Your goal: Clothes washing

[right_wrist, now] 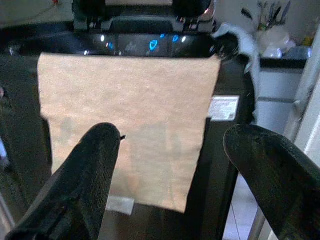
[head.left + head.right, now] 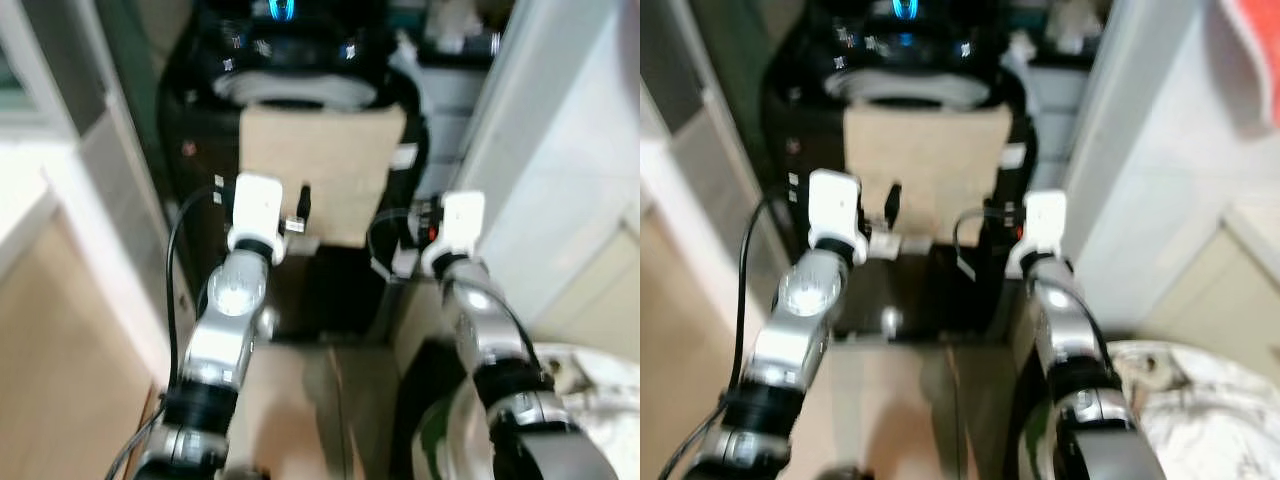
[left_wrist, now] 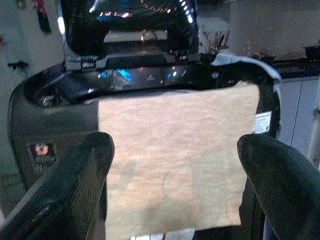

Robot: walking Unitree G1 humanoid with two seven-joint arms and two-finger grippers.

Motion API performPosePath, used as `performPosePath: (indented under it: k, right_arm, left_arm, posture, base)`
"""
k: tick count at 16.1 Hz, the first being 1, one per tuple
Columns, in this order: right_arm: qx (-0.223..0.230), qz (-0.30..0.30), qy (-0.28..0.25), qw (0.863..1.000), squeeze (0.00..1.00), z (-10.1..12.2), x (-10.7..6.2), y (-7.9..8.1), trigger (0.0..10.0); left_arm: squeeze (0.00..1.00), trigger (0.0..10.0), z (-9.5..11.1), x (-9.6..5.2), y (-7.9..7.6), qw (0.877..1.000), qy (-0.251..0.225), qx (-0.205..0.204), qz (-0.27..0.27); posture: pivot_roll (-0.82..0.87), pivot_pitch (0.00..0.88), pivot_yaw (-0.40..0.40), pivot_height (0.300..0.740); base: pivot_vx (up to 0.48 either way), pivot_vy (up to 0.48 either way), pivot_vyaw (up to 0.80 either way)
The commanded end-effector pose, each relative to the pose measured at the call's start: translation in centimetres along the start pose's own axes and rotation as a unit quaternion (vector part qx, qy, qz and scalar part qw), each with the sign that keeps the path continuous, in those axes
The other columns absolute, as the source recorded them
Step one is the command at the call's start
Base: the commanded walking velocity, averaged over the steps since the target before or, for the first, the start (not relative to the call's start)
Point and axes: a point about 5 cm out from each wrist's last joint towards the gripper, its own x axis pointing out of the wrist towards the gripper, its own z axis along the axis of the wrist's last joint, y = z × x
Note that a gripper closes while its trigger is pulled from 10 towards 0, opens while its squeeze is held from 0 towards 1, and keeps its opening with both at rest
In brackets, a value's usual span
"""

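A black top-loading washing machine (image 2: 290,60) stands straight ahead with its lid raised and blue lights on its panel (image 1: 155,46). A tan cloth (image 2: 320,165) hangs from the rim down over the machine's front. My left gripper (image 3: 175,150) is open and a short way in front of the cloth, with nothing between its fingers (image 3: 85,170). My right gripper (image 1: 170,145) is also open and empty, level with the cloth's lower right part. Both arms (image 2: 235,300) reach forward side by side.
A white wall or door (image 2: 560,150) closes in on the right and a pale wooden cabinet (image 2: 60,330) on the left, leaving a narrow passage. A grey-white cloth (image 1: 240,40) lies on the machine's right corner. Crumpled white fabric (image 2: 1200,400) sits at the lower right.
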Motion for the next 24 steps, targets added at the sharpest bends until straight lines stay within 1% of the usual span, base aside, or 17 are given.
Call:
performPosePath:
  k: [1,10,12,13,16,17,18,20,22,23,24]
  right_arm:
    - [-0.004,-0.006,-0.008,1.000,0.00,0.4,0.1,-0.5,10.0]
    - [-0.004,-0.006,-0.008,1.000,0.00,0.4,0.1,-0.5,10.0]
    - [-0.005,-0.012,-0.004,1.000,0.00,0.5,0.3,-0.4,10.0]
    - [-0.005,-0.014,-0.004,1.000,0.00,0.5,0.3,-0.5,10.0]
    - [-0.003,-0.016,-0.006,1.000,0.00,0.6,0.3,-0.5,10.0]
    - [-0.002,-0.018,-0.007,1.000,0.00,0.6,0.3,-0.5,10.0]
    - [-0.001,-0.019,-0.007,1.000,0.00,0.6,0.3,-0.5,10.0]
    - [-0.001,-0.022,-0.008,1.000,0.00,0.7,0.4,-0.5,10.0]
    - [0.001,-0.028,-0.010,1.000,0.00,0.6,0.3,-0.5,10.0]
    - [0.003,-0.032,-0.010,0.999,0.00,0.6,0.2,-0.6,10.0]
    - [0.030,-0.047,-0.007,0.998,0.00,0.3,0.0,-0.8,10.0]
  left_arm:
    - [0.00,10.0,0.4,0.3,-0.1,1.000,-0.005,0.001,0.000]
    - [0.00,10.0,0.4,0.3,-0.1,1.000,-0.005,0.001,0.000]
    - [0.00,10.0,-0.3,0.1,0.0,1.000,0.011,-0.012,-0.006]
    - [0.00,10.0,-0.3,0.1,0.1,1.000,0.008,-0.013,-0.008]
    - [0.00,10.0,-0.3,0.4,0.2,0.999,0.002,0.020,-0.028]
    - [0.00,10.0,-0.5,0.7,0.6,0.999,0.006,0.033,-0.029]
    - [0.00,10.0,-0.6,0.8,0.9,0.999,0.010,0.036,-0.027]
    - [0.00,10.0,-0.7,0.9,1.1,0.999,0.014,0.033,-0.028]
    - [0.00,10.0,-1.2,0.7,0.8,0.999,0.018,0.029,-0.041]
    - [0.00,10.0,-1.5,0.6,0.8,0.999,0.023,0.020,-0.040]
    - [0.00,10.0,-1.9,0.5,1.0,0.999,0.032,0.012,-0.038]
  posture:
    - [-0.04,0.000,-0.048,0.731]
    - [-0.04,0.000,-0.048,0.731]
    - [-0.04,0.000,-0.052,0.731]
    - [-0.05,0.000,-0.050,0.731]
    - [-0.05,0.000,-0.042,0.731]
    - [-0.06,0.000,-0.040,0.731]
    - [-0.06,0.000,-0.036,0.731]
    - [-0.07,0.000,-0.025,0.731]
    - [-0.08,0.000,-0.018,0.731]
    - [-0.08,0.000,-0.017,0.731]
    - [-0.08,0.000,-0.015,0.731]
  base:
    - [0.000,0.000,0.00]
    - [0.000,0.000,0.00]
    - [0.000,0.000,0.00]
    - [0.000,0.000,0.00]
    - [0.000,0.000,0.00]
    - [0.000,0.000,0.00]
    - [0.000,0.000,0.00]
    - [0.000,0.000,0.00]
    - [0.000,0.000,0.00]
    - [0.000,0.000,0.00]
    - [0.000,0.000,0.00]
